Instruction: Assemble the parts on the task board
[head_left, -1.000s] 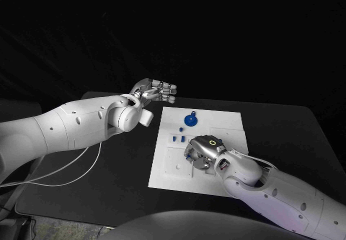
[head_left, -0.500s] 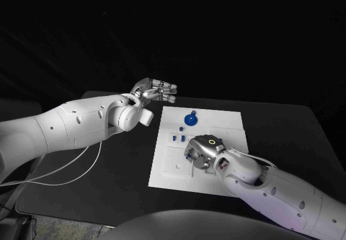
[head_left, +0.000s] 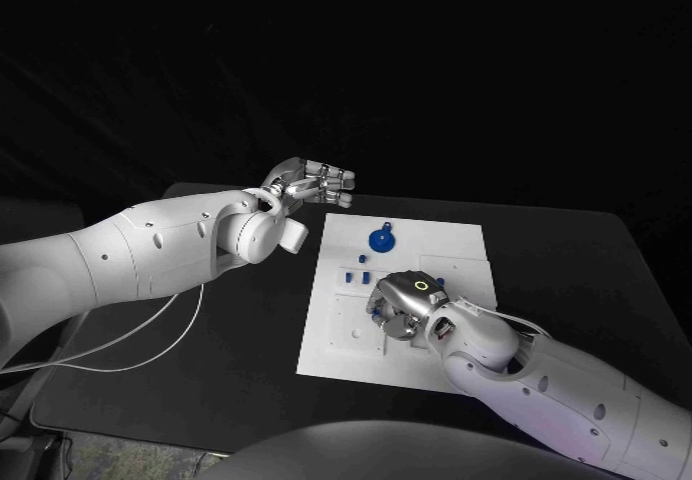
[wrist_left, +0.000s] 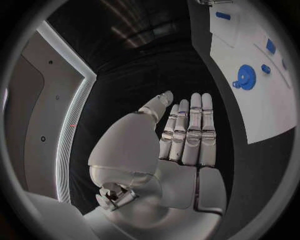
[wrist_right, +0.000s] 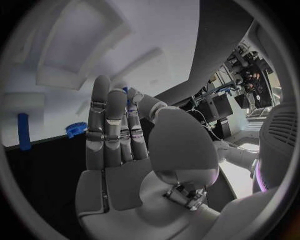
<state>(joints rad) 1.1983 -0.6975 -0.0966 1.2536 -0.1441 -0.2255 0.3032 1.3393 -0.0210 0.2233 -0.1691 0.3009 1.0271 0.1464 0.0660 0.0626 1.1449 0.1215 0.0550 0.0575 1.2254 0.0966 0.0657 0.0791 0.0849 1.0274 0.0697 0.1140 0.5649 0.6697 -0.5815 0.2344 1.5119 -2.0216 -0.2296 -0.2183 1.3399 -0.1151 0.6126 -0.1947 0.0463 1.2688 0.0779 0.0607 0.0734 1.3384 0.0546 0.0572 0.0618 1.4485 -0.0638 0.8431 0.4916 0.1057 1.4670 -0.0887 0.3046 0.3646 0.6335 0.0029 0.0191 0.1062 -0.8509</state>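
Note:
The white task board (head_left: 437, 238) lies in the middle of the black table. My right hand (head_left: 405, 301) hangs low over the board's middle with its fingers curled down, and a small blue part (head_left: 378, 312) shows under its fingertips. In the right wrist view a blue part (wrist_right: 126, 91) sits pinched between the thumb and the fingers. My left hand (head_left: 310, 182) is raised beyond the board's far left corner; its fingers are stretched out flat and hold nothing (wrist_left: 187, 135). A round blue gear (head_left: 382, 240) lies at the board's far end.
A small blue peg (head_left: 387, 222) lies just in front of the gear, and a few small blue pieces (head_left: 359, 268) stand near the board's left edge. Bare black table (head_left: 562, 260) runs right of the board. A white cable (head_left: 159, 335) trails under the left arm.
My right hand has stayed over the board's middle. The left hand and the loose parts have stayed where they were.

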